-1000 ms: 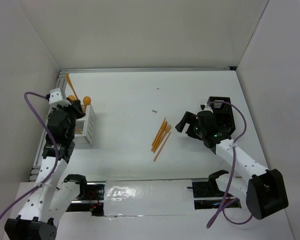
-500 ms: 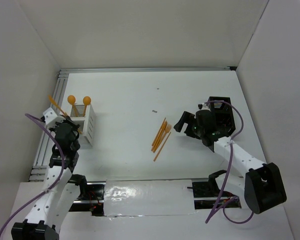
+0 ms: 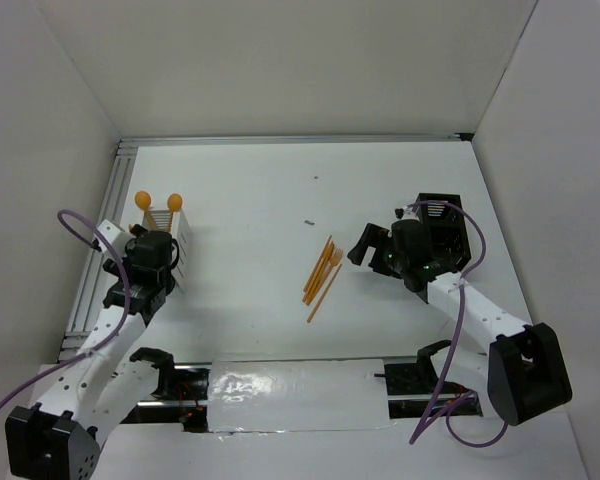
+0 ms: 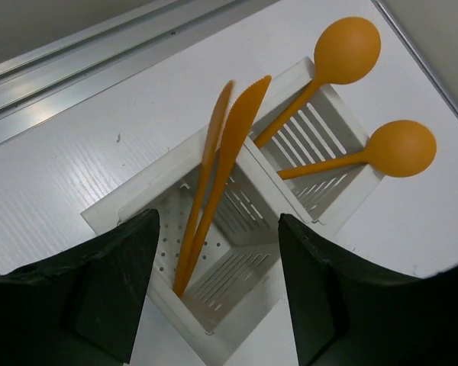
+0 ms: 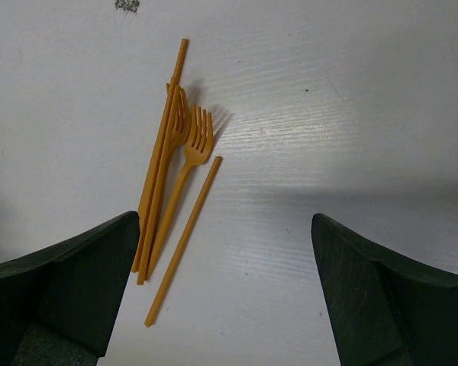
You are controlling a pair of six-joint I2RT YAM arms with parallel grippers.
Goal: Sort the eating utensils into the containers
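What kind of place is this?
Likely a robot test cell, not a kitchen: white table boxed in by plain panels, aluminium rail along its edge, robot arms at the near side.

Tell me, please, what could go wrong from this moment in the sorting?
1. The left gripper is open above the white caddy. One knife looks blurred, as if falling, and it leans high above the rim, so it might tip out.
2. The forks lie overlapped with thin straight pieces in one tight pile, so the open right gripper may pinch several together.
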